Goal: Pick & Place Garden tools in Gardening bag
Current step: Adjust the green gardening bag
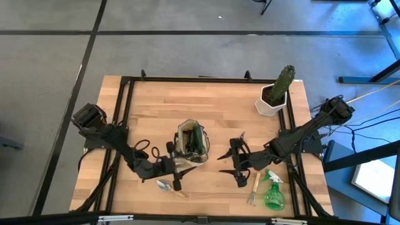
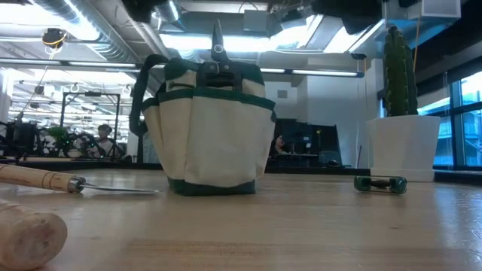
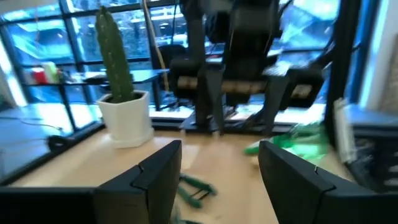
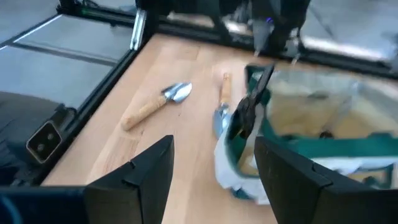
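The olive-and-beige gardening bag stands upright on the table's middle. Black pruners stick up out of its top. My left gripper hovers open at the bag's near-left side, with nothing between its fingers. My right gripper waits open to the bag's right, pointing at it. A wooden-handled trowel lies near the front edge. A hand fork and the green spray bottle lie at the front right. A small green-handled tool lies flat right of the bag.
A cactus in a white pot stands at the far right corner. A black frame rail runs along the table's left and far sides. Bare wood lies between the bag and the far edge.
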### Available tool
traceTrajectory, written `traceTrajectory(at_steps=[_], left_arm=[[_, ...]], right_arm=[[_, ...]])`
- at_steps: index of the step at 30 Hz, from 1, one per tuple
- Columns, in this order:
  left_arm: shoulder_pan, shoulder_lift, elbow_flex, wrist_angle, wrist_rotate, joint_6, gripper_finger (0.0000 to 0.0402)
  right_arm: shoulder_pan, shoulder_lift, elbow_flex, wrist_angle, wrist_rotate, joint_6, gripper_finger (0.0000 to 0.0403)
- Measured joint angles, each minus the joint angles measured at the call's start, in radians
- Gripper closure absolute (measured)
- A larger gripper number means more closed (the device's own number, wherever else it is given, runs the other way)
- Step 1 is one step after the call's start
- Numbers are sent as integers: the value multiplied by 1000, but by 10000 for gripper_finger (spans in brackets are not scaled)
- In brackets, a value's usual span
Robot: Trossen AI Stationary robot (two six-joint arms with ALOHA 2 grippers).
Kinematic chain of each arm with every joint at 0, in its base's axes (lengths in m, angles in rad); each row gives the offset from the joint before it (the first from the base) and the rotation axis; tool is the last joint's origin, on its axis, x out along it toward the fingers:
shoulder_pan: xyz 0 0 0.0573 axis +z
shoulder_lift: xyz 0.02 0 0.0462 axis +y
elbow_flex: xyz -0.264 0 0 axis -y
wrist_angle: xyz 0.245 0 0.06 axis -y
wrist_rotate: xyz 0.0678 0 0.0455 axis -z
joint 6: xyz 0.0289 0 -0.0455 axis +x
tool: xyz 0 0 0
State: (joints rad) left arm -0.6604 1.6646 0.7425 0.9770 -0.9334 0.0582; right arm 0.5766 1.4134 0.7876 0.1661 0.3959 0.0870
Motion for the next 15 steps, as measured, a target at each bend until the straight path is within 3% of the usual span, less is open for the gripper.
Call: traceTrajectory(at_steps=[4, 8, 12, 15], left_arm=[[-44, -18, 0, -16, 35, -88, 207], [-73, -18, 0, -105, 101, -237, 246], [-86, -18, 1, -320, 74, -446, 315], [-87, -18, 1, -461, 60, -597, 382]], right_arm=[[-1, 67, 0, 6, -89, 25, 178], [-16, 141, 0, 3, -84, -8, 178], [-67, 172, 0, -30, 15, 117, 180], [-121, 172, 8, -67, 20, 203, 196]])
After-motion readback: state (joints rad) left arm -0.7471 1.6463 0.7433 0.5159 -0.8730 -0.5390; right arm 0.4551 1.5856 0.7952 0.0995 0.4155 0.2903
